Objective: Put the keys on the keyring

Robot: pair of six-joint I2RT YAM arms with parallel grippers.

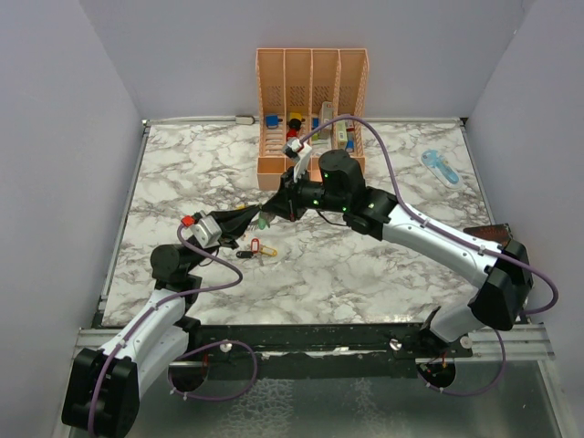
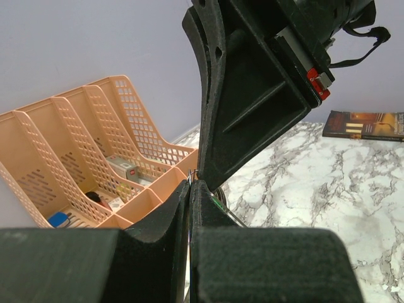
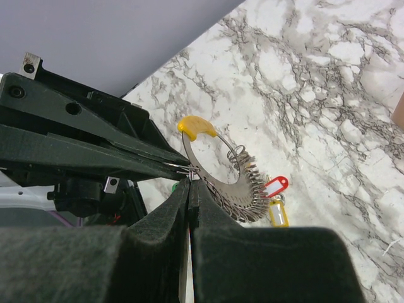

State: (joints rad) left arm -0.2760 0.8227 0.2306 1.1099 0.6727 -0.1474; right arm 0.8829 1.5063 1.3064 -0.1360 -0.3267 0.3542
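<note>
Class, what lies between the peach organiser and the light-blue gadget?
In the top view, only bare marble table shows there, crossed by the right arm's purple cable.

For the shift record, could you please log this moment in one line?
left gripper shut on keyring | right gripper shut on green key's ring | tips meeting mid-air | red, yellow keys on table

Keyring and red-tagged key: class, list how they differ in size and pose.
The keyring is raised off the table, pinched at the left gripper; the red-tagged key lies on it. The keyring is a large silvery loop with a yellow end; the red-tagged key is small, with a red tag. Both show a coloured part.
</note>
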